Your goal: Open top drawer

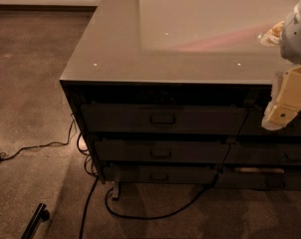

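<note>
Gripper (pixel 279 114) hangs at the right edge of view, before the table's (pixel 115 44) front, higher than the table top and well right of the top drawer's handle (pixel 162 118). It is fully open. Top drawer looks shut, just under the table top, uppermost of three in the left stack. Two lower drawers (pixel 120 152) sit beneath. Cables (pixel 140 216) trail across the floor (pixel 31 83) below.
</note>
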Action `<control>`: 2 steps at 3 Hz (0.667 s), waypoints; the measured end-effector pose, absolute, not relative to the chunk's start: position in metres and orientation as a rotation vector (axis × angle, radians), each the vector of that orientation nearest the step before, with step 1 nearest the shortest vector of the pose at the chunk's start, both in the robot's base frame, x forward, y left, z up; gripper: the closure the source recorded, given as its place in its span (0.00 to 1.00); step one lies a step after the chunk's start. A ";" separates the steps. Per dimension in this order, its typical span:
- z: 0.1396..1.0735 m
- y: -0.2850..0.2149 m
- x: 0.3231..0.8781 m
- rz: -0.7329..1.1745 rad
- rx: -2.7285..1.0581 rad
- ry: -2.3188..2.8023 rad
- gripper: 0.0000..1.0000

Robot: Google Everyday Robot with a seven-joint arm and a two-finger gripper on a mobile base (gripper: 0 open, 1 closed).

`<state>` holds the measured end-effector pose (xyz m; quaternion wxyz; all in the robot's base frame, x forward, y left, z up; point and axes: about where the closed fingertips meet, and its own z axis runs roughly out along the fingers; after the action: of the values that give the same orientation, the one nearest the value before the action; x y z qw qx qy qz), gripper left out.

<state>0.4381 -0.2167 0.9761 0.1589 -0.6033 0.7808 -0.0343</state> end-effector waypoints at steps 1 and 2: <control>0.976 -0.217 0.438 -0.098 -1.725 2.232 0.00; 0.970 -0.212 0.442 -0.071 -1.729 2.193 0.00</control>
<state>0.4420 -0.2122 0.9699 0.1734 -0.6096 0.7731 -0.0252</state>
